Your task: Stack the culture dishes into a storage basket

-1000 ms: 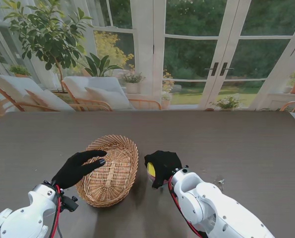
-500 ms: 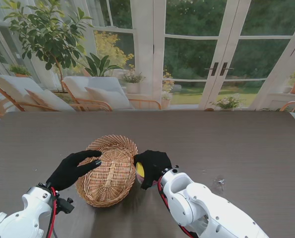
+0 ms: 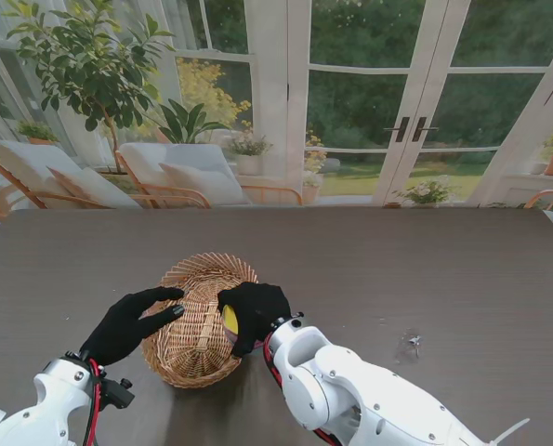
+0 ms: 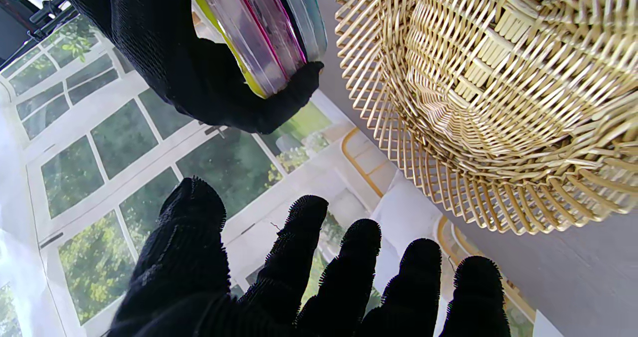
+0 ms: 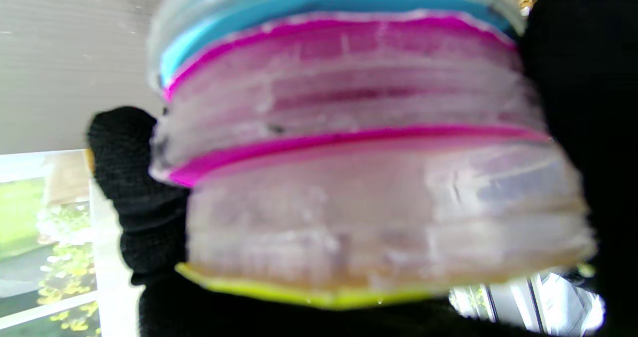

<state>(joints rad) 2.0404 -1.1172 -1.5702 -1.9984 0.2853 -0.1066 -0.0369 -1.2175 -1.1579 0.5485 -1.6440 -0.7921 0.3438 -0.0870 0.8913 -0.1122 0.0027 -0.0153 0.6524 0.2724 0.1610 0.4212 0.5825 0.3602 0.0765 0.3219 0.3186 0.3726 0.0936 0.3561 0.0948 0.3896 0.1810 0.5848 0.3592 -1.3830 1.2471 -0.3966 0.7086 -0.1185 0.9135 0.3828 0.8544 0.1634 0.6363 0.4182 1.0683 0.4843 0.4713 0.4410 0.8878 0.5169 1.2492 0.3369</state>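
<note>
Dish stack (image 3: 230, 320), carried: now over the wicker basket (image 3: 194, 358), moved left from beside its right rim.

Right hand (image 3: 251, 313) clamped on the stacked culture dishes (yellow, pink, blue layers), held on edge above the basket's right side. Left hand (image 3: 127, 322) at the left rim, fingers (image 4: 304, 257) spread, holding nothing. Dark table (image 3: 443, 279) beneath; chairs and plants beyond it.

Both arms are showing glossy white rounded shells, red and black cables are running along each wrist joint, and the left hand (image 3: 127, 325) and right hand (image 3: 251, 313) are wearing black knitted gloves with fuzzy fingertips (image 4: 304, 212).
</note>
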